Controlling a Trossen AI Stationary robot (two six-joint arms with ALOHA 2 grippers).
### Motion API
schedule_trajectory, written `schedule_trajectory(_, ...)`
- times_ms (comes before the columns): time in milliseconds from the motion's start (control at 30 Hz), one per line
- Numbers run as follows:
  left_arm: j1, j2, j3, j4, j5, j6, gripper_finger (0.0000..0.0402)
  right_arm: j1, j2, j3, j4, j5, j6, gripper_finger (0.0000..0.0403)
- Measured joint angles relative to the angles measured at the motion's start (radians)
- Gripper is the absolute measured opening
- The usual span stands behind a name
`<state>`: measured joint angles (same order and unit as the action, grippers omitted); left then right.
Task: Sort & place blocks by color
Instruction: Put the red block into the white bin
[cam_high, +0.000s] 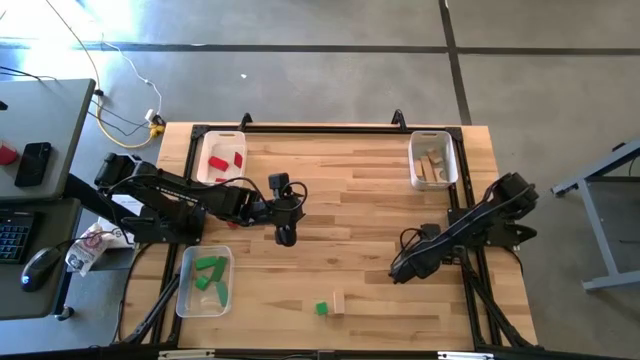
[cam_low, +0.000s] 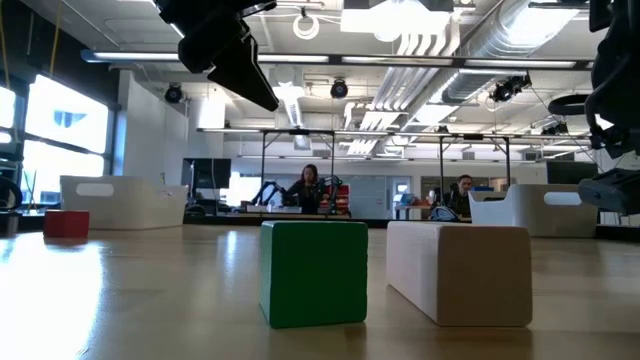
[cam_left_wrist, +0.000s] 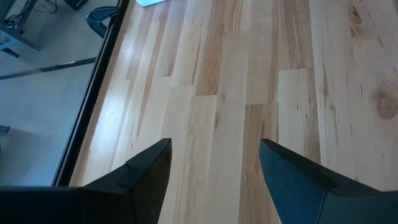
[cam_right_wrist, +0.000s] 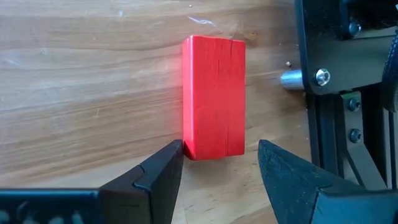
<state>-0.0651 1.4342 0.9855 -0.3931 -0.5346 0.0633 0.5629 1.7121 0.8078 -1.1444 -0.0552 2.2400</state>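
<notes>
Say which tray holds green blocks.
The clear tray nearest the two loose blocks; one white tray holds red blocks, the other wood blocks.

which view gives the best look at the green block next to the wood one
The low view: the green block fills the foreground, one square face plain, beside the light wood block. The high view shows it only as a speck near the table's front edge. Neither wrist view shows it.

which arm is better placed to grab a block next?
Right. The right gripper is open, with a red block lying just ahead of its fingers, roughly centred on the gap. The left gripper is open too, but its wrist view shows only bare table.
</notes>
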Motion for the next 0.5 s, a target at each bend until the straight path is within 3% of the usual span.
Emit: schedule_trajectory(500, 0.000, 0.000, 0.000, -0.001, 0.000, -0.003, 0.0227, -0.033, 0.009, -0.003, 0.012, 0.001, -0.005, 0.0199)
